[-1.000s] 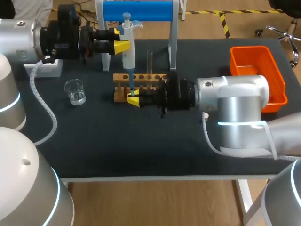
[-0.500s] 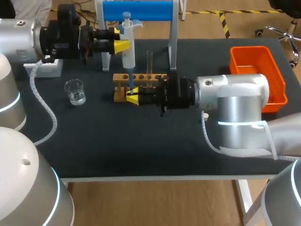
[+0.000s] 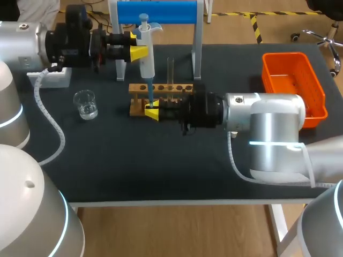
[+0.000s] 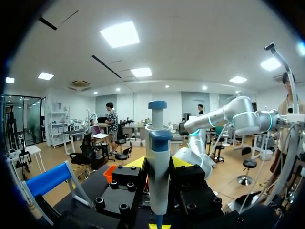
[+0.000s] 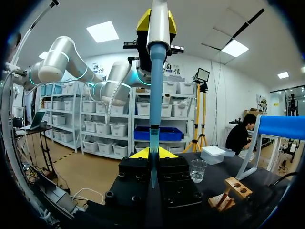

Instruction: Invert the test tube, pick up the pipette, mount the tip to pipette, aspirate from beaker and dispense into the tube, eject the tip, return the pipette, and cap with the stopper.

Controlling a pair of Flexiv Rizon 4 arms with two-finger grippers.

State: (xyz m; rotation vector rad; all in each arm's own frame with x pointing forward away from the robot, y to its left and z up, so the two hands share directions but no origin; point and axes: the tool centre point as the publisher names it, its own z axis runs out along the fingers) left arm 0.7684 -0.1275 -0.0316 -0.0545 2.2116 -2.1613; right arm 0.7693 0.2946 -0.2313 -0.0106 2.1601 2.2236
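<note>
**Desk:** Where is the pipette (image 3: 146, 59)?

**Photographer:** Upright, with the left gripper (image 3: 136, 45) clamped on its body from both sides. Its long axis runs straight down toward the right gripper (image 3: 152, 113).

**Desk:** And the tip?

**Photographer:** The blue tip (image 5: 152, 162) sits between the right gripper's yellow fingers, which are closed on it. It is directly beneath the pipette's shaft and in line with it. From the right wrist, the shaft rises straight above those fingers into the left gripper.

**Desk:** What does the next move turn on?

**Photographer:** That shared vertical line, as I read it: mounting calls for a push along it, with no sideways drift. Whether the tip is fully seated, I cannot tell. The beaker (image 3: 86, 104) stands well apart, beside the right gripper on the left arm's side.

**Desk:** Any writing?

**Photographer:** None legible on the pipette, tip or beaker.
</note>
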